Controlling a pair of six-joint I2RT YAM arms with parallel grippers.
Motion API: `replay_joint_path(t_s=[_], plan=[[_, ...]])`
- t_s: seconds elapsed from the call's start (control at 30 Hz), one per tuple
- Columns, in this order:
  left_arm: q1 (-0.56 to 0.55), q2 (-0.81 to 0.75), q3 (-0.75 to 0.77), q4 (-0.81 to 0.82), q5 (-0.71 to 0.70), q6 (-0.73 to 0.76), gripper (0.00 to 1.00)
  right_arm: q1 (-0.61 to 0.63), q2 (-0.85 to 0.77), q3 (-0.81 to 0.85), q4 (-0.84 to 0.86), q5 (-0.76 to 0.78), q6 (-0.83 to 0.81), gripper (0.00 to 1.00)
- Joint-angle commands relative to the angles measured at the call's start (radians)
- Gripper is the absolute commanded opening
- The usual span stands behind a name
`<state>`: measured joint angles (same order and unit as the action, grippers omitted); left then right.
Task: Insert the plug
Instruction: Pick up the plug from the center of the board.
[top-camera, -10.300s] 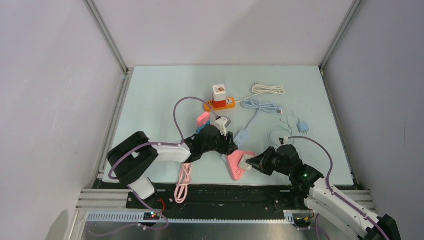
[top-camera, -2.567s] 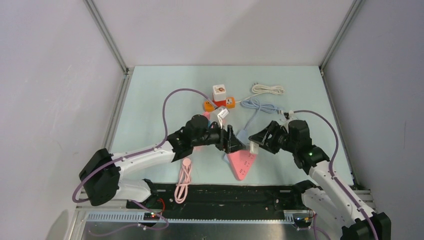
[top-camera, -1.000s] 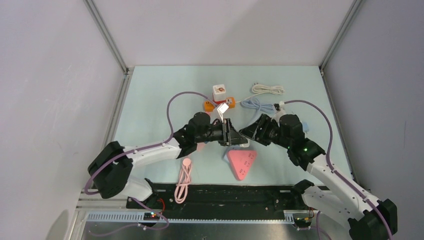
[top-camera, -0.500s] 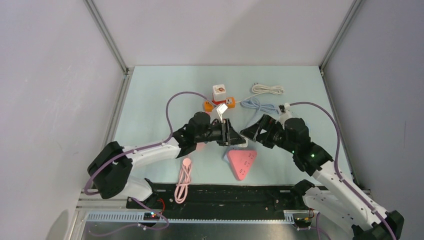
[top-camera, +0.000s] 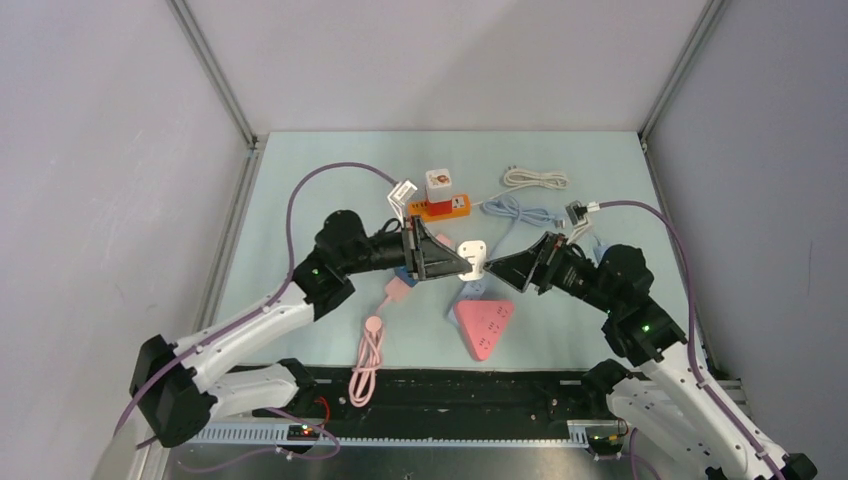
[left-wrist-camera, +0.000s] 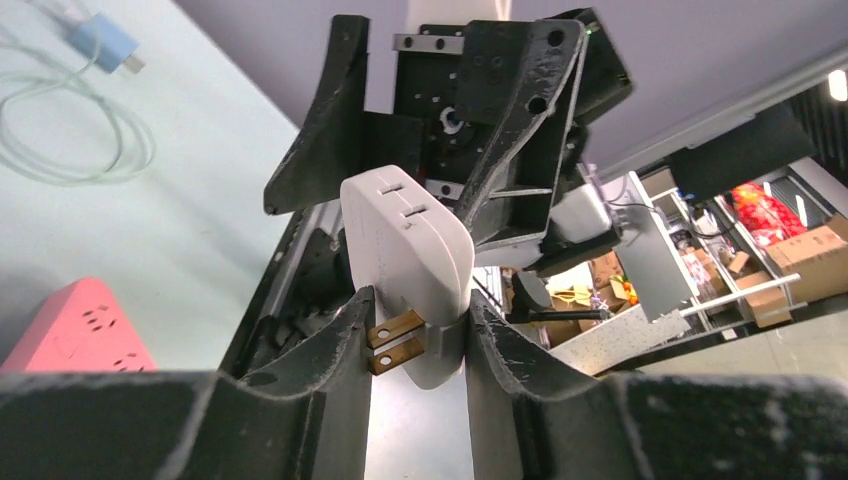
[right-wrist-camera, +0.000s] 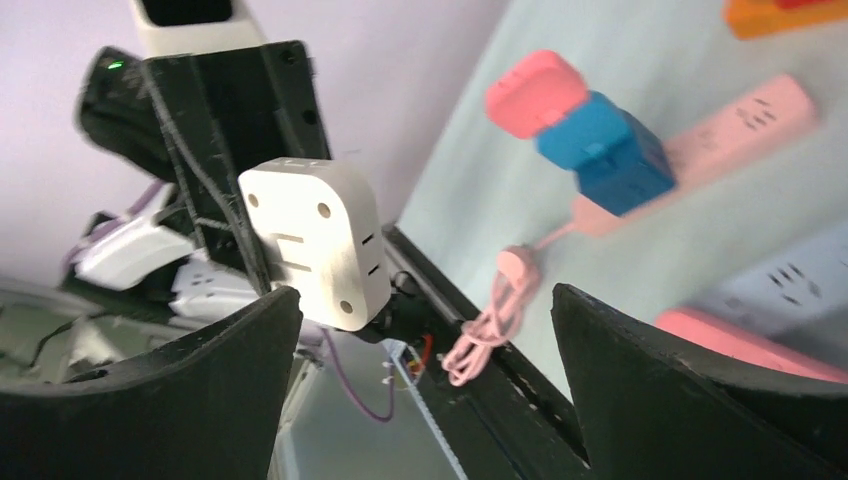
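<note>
**Plug held aloft between two grippers**

The left gripper (top-camera: 455, 262) clamps the white plug (top-camera: 472, 250) above the tabletop (top-camera: 300, 200), its prongs pointing down toward the table. The right gripper (top-camera: 500, 268), spread wide and empty, faces the plug's front. The pink socket strip (top-camera: 483, 322) lies below.

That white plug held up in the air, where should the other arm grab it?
Probably the rounded free end of the white plug, pinched across its two broad flat faces, coming in from the side of the open right gripper. The left gripper clamps the end with the brass prongs, so that half is taken, and the prongs should stay uncovered.
</note>
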<state>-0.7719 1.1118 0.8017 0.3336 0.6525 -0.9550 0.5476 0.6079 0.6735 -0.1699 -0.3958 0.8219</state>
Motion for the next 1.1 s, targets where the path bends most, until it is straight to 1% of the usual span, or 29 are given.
replay_joint_path(t_s=[0.0, 0.13, 0.23, 0.3, 0.33, 0.37, 0.4, 0.43, 0.47, 0.57, 0.6, 0.63, 0.7, 0.73, 0.77, 0.8, 0.83, 0.87, 1.03, 1.07], plan=[[0.017, -0.052, 0.085, 0.038, 0.085, -0.065, 0.0, 0.004, 0.026, 0.023, 0.308, -0.144, 0.063, 0.97], [0.024, -0.069, 0.131, 0.038, 0.086, -0.1, 0.0, 0.021, 0.087, 0.021, 0.468, -0.19, 0.13, 0.95], [0.025, -0.073, 0.172, 0.038, 0.091, -0.115, 0.0, 0.034, 0.113, 0.021, 0.602, -0.193, 0.174, 0.88], [0.024, -0.077, 0.19, 0.038, 0.091, -0.123, 0.0, 0.035, 0.137, 0.027, 0.662, -0.201, 0.211, 0.82], [0.024, -0.078, 0.194, 0.038, 0.088, -0.124, 0.0, 0.038, 0.155, 0.036, 0.676, -0.208, 0.227, 0.76], [0.024, -0.074, 0.2, 0.038, 0.084, -0.125, 0.0, 0.041, 0.162, 0.04, 0.696, -0.21, 0.235, 0.74], [0.025, -0.073, 0.202, 0.038, 0.082, -0.123, 0.0, 0.045, 0.176, 0.053, 0.702, -0.217, 0.244, 0.67], [0.026, -0.066, 0.207, 0.038, 0.078, -0.122, 0.0, 0.05, 0.19, 0.059, 0.705, -0.221, 0.251, 0.64], [0.025, -0.061, 0.209, 0.038, 0.075, -0.121, 0.0, 0.052, 0.195, 0.075, 0.704, -0.229, 0.256, 0.58], [0.029, -0.033, 0.214, 0.038, 0.058, -0.117, 0.0, 0.054, 0.213, 0.096, 0.708, -0.248, 0.287, 0.48], [0.03, -0.028, 0.214, 0.038, 0.055, -0.115, 0.0, 0.053, 0.214, 0.102, 0.704, -0.251, 0.292, 0.39], [0.033, -0.02, 0.212, 0.038, 0.043, -0.109, 0.0, 0.052, 0.214, 0.105, 0.701, -0.252, 0.3, 0.34], [0.041, -0.016, 0.207, 0.038, 0.025, -0.101, 0.0, 0.049, 0.21, 0.117, 0.666, -0.253, 0.3, 0.15], [0.044, -0.014, 0.203, 0.037, 0.015, -0.097, 0.0, 0.045, 0.207, 0.128, 0.618, -0.249, 0.293, 0.11], [0.049, -0.011, 0.201, 0.032, 0.012, -0.087, 0.0, 0.042, 0.198, 0.141, 0.588, -0.244, 0.271, 0.03], [0.051, -0.01, 0.2, 0.028, 0.005, -0.083, 0.01, 0.036, 0.192, 0.149, 0.512, -0.227, 0.255, 0.0], [0.056, -0.005, 0.198, 0.018, 0.002, -0.073, 0.03, 0.033, 0.182, 0.166, 0.473, -0.215, 0.218, 0.0], [0.057, -0.003, 0.195, 0.012, -0.001, -0.068, 0.06, 0.029, 0.178, 0.174, 0.397, -0.197, 0.2, 0.0], [0.063, 0.017, 0.185, -0.01, 0.003, -0.044, 0.13, 0.008, 0.172, 0.197, 0.3, -0.177, 0.152, 0.0], [0.064, 0.017, 0.18, -0.015, 0.002, -0.04, 0.16, 0.005, 0.175, 0.202, 0.261, -0.171, 0.138, 0.0]])
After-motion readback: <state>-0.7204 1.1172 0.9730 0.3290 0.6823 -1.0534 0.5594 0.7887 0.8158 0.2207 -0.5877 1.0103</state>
